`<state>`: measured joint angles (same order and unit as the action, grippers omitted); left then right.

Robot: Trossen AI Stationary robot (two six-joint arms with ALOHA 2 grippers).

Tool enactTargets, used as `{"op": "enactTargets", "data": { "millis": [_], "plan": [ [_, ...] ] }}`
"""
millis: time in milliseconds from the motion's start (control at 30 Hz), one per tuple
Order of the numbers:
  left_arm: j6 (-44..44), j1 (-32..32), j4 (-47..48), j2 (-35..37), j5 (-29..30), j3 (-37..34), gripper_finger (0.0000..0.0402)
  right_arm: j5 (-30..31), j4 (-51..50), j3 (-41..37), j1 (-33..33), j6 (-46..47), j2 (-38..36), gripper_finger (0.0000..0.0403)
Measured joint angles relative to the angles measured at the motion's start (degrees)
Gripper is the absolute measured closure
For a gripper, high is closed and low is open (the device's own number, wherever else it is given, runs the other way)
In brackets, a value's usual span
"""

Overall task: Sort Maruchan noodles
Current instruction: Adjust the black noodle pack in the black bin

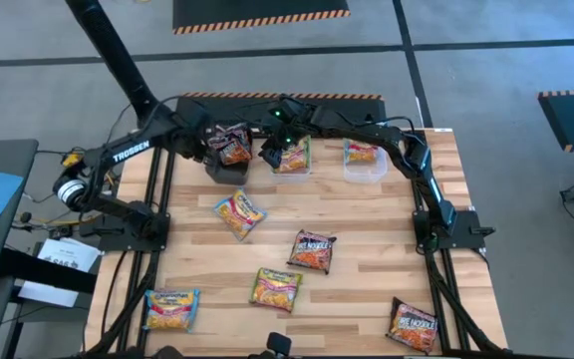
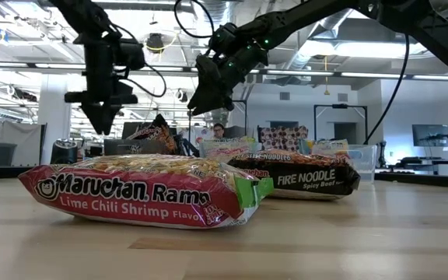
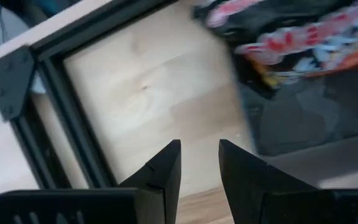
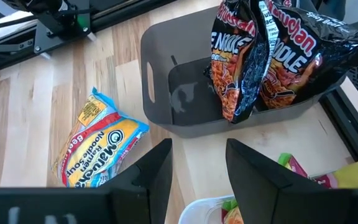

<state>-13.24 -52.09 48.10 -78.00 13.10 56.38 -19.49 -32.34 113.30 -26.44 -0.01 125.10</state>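
Both pincers hang empty and parted over the far tubs, left pincer narrow, right pincer wider, while light, crinkly, slippery Maruchan noodles lie scattered across the worktop, best pinched across a flat edge.

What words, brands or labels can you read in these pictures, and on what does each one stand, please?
"Maruchan Ramen" and "Lime Chili Shrimp Flavor": near packet.
"FIRE NOODLE", "Spicy Beef": dark packet behind it.
"TROSSEN": left arm.
"Maruchan Ramen Noodle Soup", "Beef": blue-and-yellow packet.
"NOODLE": dark packets in the grey tub.
Other packets' print is too small.
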Motion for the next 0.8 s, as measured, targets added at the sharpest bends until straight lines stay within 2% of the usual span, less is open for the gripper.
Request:
{"op": "enactTargets", "data": {
  "millis": [167,300,433,633,800],
  "plan": [
    [-0.13,-2.04,-0.41,-0.76,-1.82,-0.44,0.0306,0.02,0.01,0.0,0.0,0.0,-0.02,0.0227],
    [0.57,-2.35,-2.93,-4.28,-5.42,-0.44,0.0306,0.02,0.02,0.0,0.0,0.0,-0.02,0.0227],
    [-0.78,-2.28,-3.72,-7.14,-5.62,-0.44,0.0306,0.02,0.01,0.0,0.0,0.02,-0.02,0.0227],
    [-1.07,-1.87,-7.07,-7.52,-9.62,-0.44,0.0306,0.02,-0.01,-0.02,0.0,0.02,-0.02,0.0227],
    [-0.83,-1.23,-8.61,-7.52,-9.7,-0.44,0.0306,0.02,0.01,-0.02,0.0,0.02,-0.02,0.0227]
  ]
}}
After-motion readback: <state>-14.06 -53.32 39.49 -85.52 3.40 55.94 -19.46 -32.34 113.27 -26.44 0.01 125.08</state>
